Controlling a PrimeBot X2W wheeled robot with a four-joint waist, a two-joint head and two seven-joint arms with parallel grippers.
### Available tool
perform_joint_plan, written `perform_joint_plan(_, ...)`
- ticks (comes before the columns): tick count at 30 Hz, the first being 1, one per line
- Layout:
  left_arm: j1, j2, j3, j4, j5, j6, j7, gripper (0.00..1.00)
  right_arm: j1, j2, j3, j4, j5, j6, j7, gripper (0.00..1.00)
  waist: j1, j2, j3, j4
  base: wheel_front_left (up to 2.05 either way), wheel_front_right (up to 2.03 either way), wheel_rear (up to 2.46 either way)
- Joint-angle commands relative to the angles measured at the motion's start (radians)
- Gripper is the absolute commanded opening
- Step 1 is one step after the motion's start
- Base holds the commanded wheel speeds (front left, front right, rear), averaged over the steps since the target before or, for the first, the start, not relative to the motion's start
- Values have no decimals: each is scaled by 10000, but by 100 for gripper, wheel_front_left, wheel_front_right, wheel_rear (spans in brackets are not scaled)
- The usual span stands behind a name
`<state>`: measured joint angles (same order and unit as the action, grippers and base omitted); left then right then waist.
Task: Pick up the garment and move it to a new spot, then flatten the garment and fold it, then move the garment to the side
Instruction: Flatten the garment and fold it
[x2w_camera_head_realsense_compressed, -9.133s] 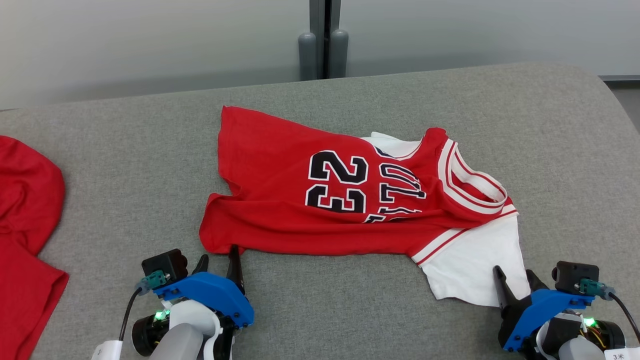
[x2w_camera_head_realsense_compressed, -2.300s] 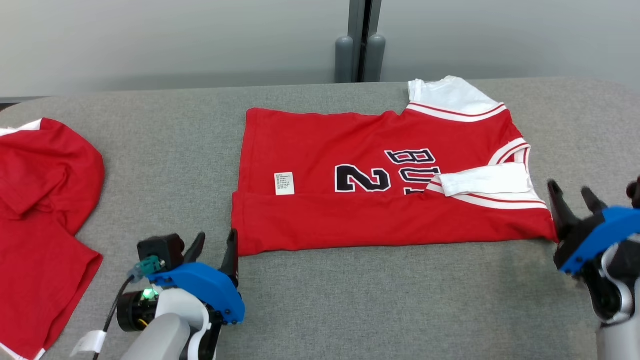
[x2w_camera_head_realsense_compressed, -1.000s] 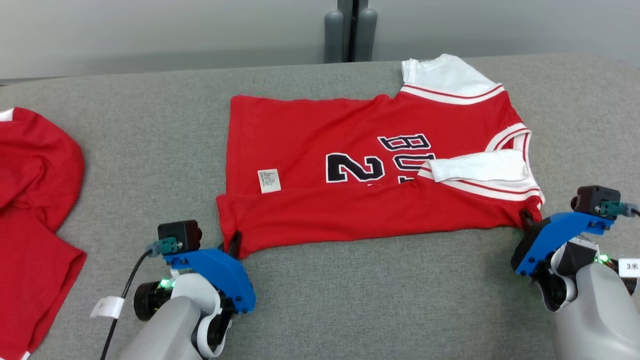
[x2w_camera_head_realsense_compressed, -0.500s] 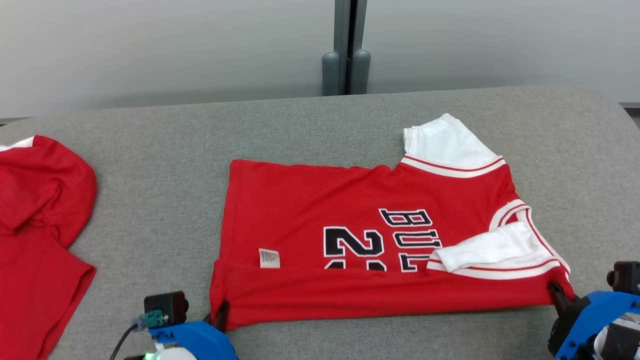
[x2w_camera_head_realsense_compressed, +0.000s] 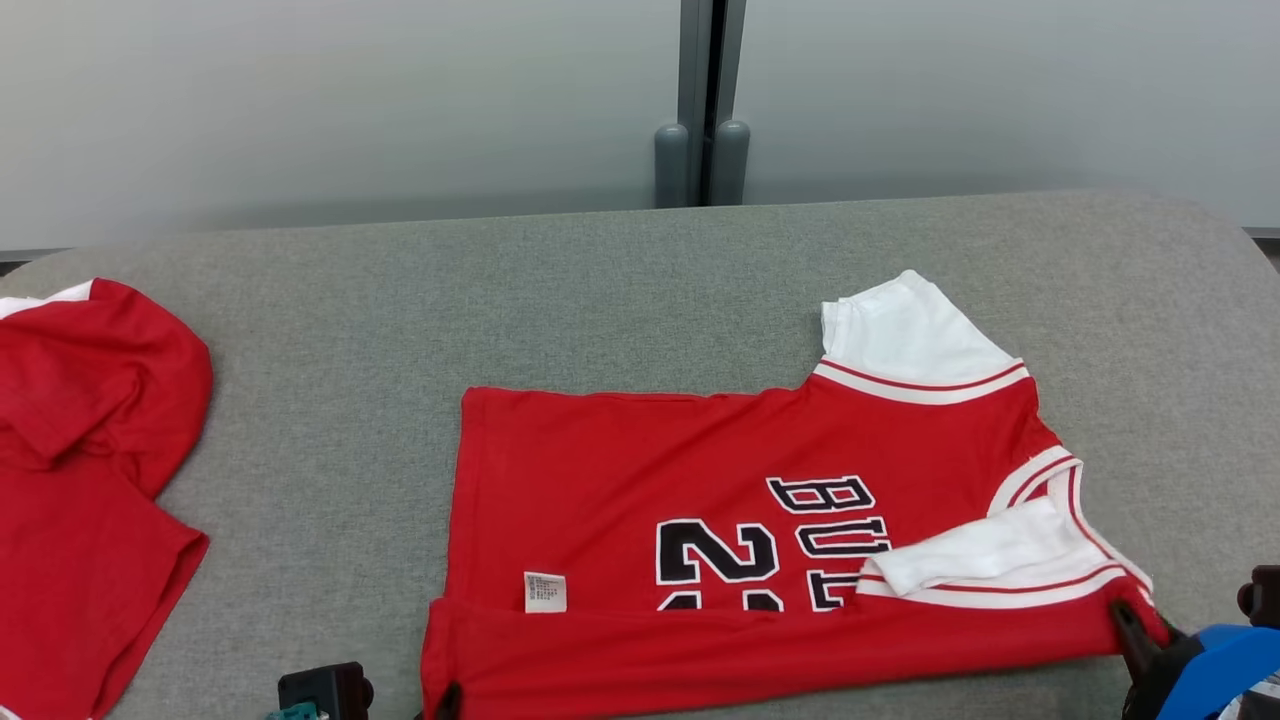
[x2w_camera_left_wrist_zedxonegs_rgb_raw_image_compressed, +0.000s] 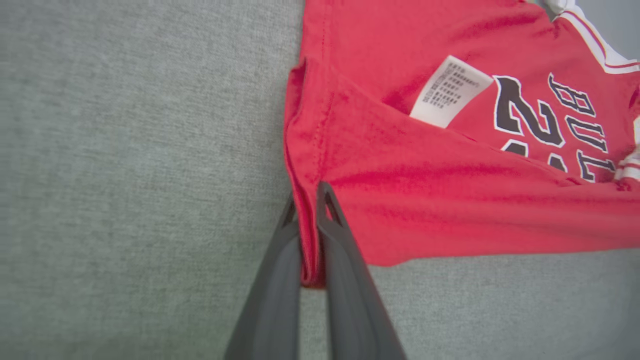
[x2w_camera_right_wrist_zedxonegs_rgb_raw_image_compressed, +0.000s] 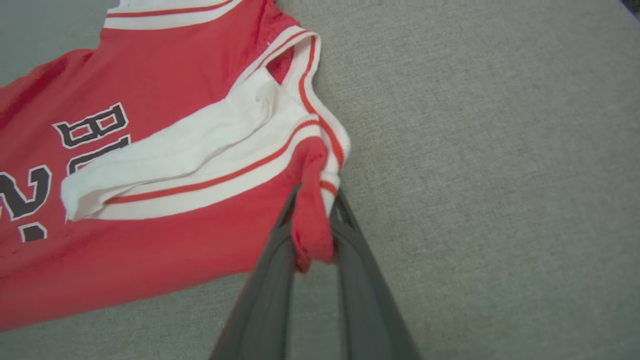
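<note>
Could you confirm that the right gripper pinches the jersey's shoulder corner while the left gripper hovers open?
Not quite: the left wrist view shows the left gripper shut on the hem of the jersey; the right gripper does pinch the shoulder corner.

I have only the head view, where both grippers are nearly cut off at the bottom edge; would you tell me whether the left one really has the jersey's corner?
Observer: Yes. In the left wrist view, the left gripper is shut on the jersey. The stitched hem corner is pinched edge-on between its two fingers.
Operator: Thank you. And how does the right one stand?
Observer: In the right wrist view, the right gripper holds a bunched red wad of the shoulder corner, just below the striped neck trim. The cloth fills the gap between the fingertips, and a little hangs out toward the wrist.
</note>
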<state>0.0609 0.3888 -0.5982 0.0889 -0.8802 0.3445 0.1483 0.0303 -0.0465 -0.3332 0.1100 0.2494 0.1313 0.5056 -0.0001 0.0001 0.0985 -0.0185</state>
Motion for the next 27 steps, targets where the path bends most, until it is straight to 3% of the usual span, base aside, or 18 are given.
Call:
perform_joint_plan(1, 95, 140, 40, -101, 42, 95, -9, 98, 13, -74, -42, -71, 31, -7, -144, 100, 1, -1, -10, 24, 0, 0, 0)
perform_joint_plan(13, -1539, 365, 73, -332, 544, -406, -4, 100, -1471, -62, 410, -854, -809, -4, 79, 100, 1, -1, 114, -51, 0, 0, 0)
perform_joint_plan(20, -4217, 40, -228, 1228, 1258, -731, 588, 100, -3749, -340, 1029, 9, -1189, -4, 378, 100, 1, -1, 644, -76, 0, 0, 0)
perform_joint_plan(27, -6065, -365, -508, 3298, 1524, -1462, 792, 100, -5425, -685, 1845, 1482, -1019, -4, 126, 100, 1, -1, 1364, -217, 0, 0, 0)
